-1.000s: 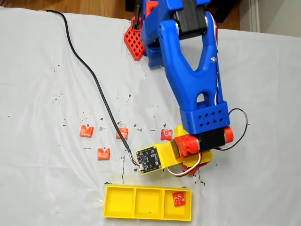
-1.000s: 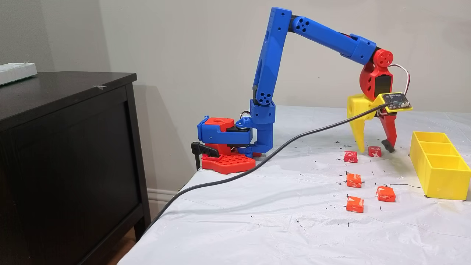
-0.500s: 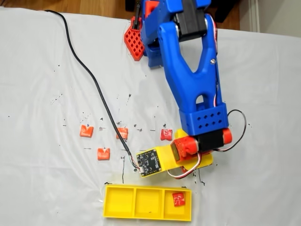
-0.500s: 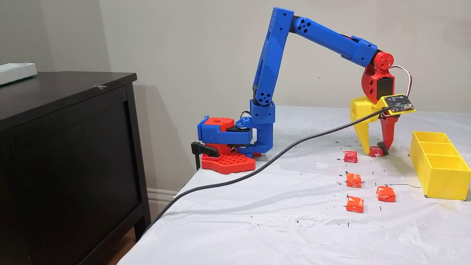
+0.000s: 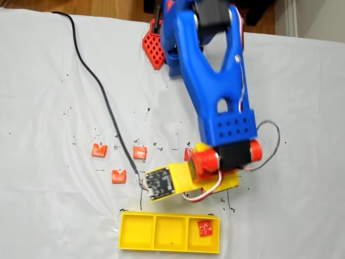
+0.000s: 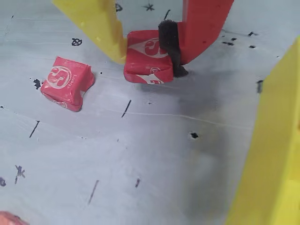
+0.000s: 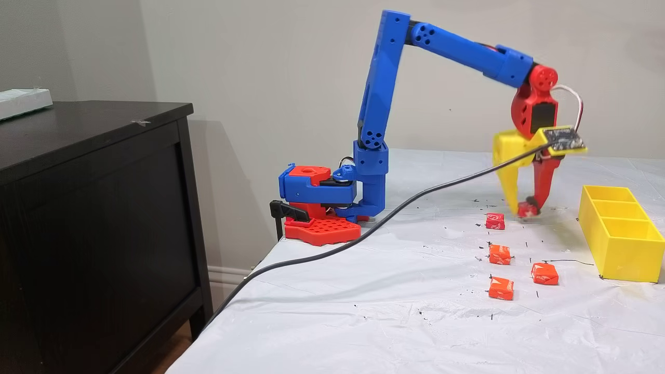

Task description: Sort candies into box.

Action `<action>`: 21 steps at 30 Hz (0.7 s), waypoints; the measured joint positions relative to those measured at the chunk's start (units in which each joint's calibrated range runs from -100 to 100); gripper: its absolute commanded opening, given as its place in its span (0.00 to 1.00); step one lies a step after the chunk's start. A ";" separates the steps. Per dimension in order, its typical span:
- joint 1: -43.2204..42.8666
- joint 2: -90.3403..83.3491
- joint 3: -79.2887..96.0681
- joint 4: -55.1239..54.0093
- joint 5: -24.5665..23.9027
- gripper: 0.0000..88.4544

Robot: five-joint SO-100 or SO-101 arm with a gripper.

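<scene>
Lifted slightly since a moment ago, the arm (image 7: pixel 447 49) is being raised off the surface (image 7: pixel 415 301); the yellow box (image 7: pixel 618 244) is being approached; a red candy (image 6: pixel 145 58) is being pinched by the tool (image 6: pixel 150 51). Pressure is best kept steady.

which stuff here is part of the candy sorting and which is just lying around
Job:
- candy in the gripper
- loose candies
- candy already in the box
- yellow box

Lying about:
- dark cabinet
- white object on the cabinet

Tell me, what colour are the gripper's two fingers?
One finger is yellow, the other red with a black pad, clearest in the wrist view.
</scene>
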 measured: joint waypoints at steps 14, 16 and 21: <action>8.66 -2.37 -17.11 -1.83 0.20 0.00; 9.05 -0.68 -18.48 -2.06 -0.05 0.00; 9.44 3.81 -22.16 -2.22 -0.49 0.00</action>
